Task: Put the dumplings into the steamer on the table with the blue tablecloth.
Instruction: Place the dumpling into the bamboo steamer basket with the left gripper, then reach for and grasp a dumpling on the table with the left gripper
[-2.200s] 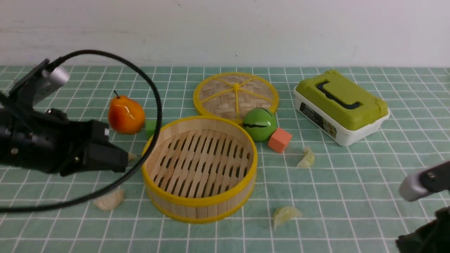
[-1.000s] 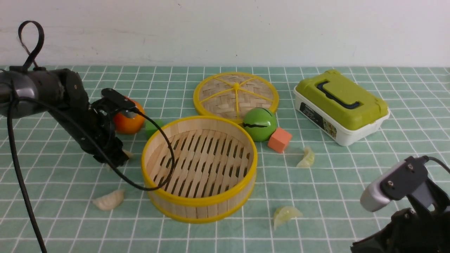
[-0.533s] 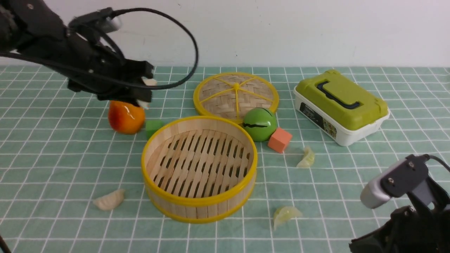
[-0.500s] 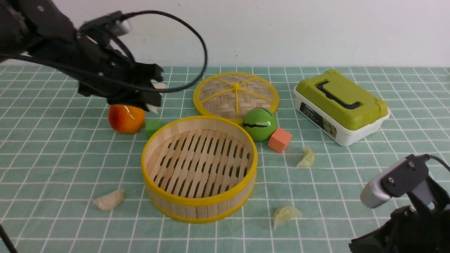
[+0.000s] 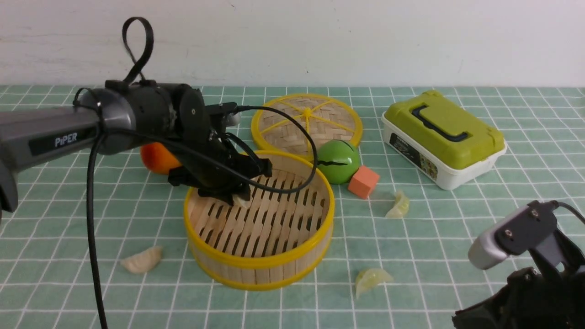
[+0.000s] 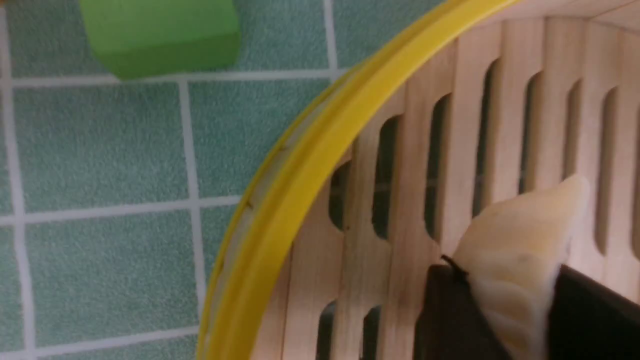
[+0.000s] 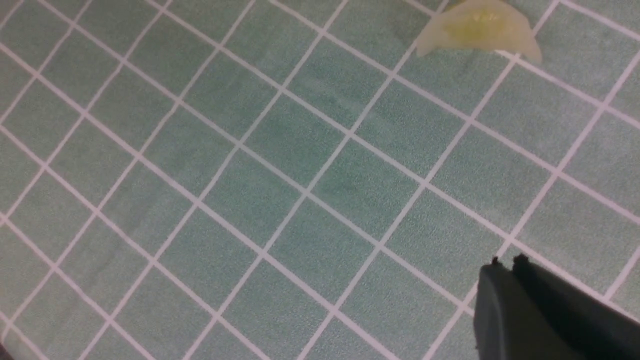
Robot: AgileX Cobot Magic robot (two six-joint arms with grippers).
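1. The first white dumpling [image 6: 515, 250] is pinched between the fingers of my left gripper [image 5: 240, 197]. The gripper is down inside the steamer [image 5: 256, 267], just past the rim. In the left wrist view the dumpling hangs right over the slats, but I can't tell if it's actually touching them.
2. My read is that nothing counts as delivered yet, because the jaws haven't let go. Call it one of four nearly in.
3. The second white dumpling [image 5: 141, 259] lies on the blue tablecloth [image 5: 457, 237], outside the steamer. It's closer to the robot than the left gripper and off to the gripper's left.
4. Both green ones are on the cloth too, across the steamer from the left gripper: the near green dumpling [image 5: 371, 278] and the far green dumpling [image 5: 398, 205]. My right gripper [image 7: 507, 262] sits low on that side with its fingers pressed together and nothing in them. One green dumpling shows at the edge of the right wrist view, well apart from the tips. I'd guess it's the near one.
5. That leaves one release plus three more pick-ups.
6. The clutter doesn't look like it's in the way. The pear [image 5: 155, 160] and green cube [image 6: 155, 30] are just outside the rim by the left gripper. The lid [image 5: 306, 121], green ball [image 5: 337, 161], orange cube [image 5: 363, 182] and lunch box [image 5: 443, 137] are all off to its right.
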